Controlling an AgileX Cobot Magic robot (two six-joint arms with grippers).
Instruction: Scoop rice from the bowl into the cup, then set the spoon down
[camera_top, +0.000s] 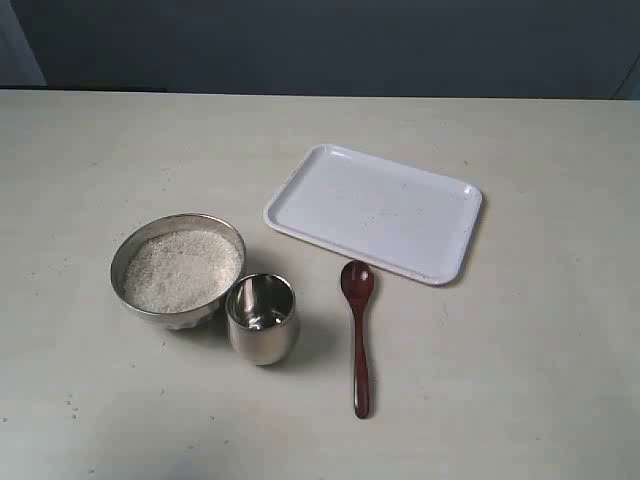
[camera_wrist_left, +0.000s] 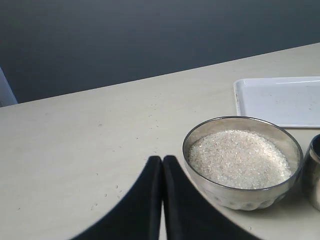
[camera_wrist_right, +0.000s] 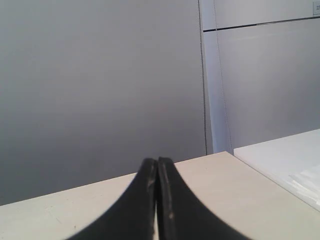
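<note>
A round steel bowl (camera_top: 135, 258) sits at the left of the table, filled with white rice (camera_top: 181, 268). The small steel cup (camera_top: 262, 320) stands against the bowl's right side. A dark red-brown wooden spoon (camera_top: 359, 335) lies flat to the right of the cup, its oval end toward the tray. Neither arm shows in the exterior view. In the left wrist view my left gripper (camera_wrist_left: 162, 159) is shut and empty, just short of the bowl (camera_wrist_left: 235, 197) and its rice (camera_wrist_left: 240, 159), with the cup (camera_wrist_left: 314, 172) at the frame edge. My right gripper (camera_wrist_right: 157, 161) is shut and empty over bare table.
A white rectangular tray (camera_top: 290, 190) lies behind the spoon at centre right; its corner also shows as the tray (camera_wrist_left: 280, 100) in the left wrist view. A dark wall stands beyond the table's far edge. A white surface (camera_wrist_right: 280, 155) sits near the right gripper.
</note>
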